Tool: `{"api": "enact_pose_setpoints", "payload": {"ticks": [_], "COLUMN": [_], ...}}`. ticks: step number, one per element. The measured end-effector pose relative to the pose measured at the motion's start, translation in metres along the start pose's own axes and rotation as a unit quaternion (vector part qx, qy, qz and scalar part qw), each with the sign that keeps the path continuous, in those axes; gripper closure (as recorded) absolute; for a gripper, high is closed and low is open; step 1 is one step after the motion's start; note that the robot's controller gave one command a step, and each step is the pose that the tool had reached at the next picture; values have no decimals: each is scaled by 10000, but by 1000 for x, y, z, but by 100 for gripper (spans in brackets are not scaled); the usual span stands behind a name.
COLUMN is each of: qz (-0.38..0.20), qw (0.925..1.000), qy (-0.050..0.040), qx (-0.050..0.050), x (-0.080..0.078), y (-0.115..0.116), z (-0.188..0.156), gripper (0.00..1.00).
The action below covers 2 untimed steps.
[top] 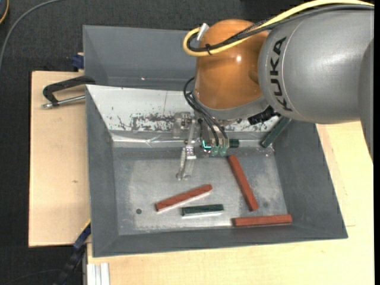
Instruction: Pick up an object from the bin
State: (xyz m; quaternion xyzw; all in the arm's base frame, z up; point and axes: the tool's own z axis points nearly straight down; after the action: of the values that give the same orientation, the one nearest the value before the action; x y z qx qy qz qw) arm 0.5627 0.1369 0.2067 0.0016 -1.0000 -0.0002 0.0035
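Note:
My gripper (183,172) hangs below the orange cover over the back middle of the bin floor. A red flat stick (183,198) lies slanted just in front of it. A short dark green stick (202,209) lies right below that red one. Another red stick (243,181) runs diagonally to the gripper's right, its upper end close to the gripper's body. I see nothing held in the gripper.
A third red stick (262,220) lies along the front wall at the right. A dark green piece (273,134) leans at the back right corner. A small dark dot (138,212) sits on the floor at the front left. The arm covers the back right.

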Motion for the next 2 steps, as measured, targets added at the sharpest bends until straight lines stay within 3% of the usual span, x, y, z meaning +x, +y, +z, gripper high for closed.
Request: {"api": "enact_pose_setpoints", "payload": {"ticks": [1,2], "qz": [-635,-630], "qw": [9980,9980], "qy": [1,-38], "qx": [5,-3], "x": [27,24], "y": [-21,-21], "z": [141,136], "gripper": [0,100]}}
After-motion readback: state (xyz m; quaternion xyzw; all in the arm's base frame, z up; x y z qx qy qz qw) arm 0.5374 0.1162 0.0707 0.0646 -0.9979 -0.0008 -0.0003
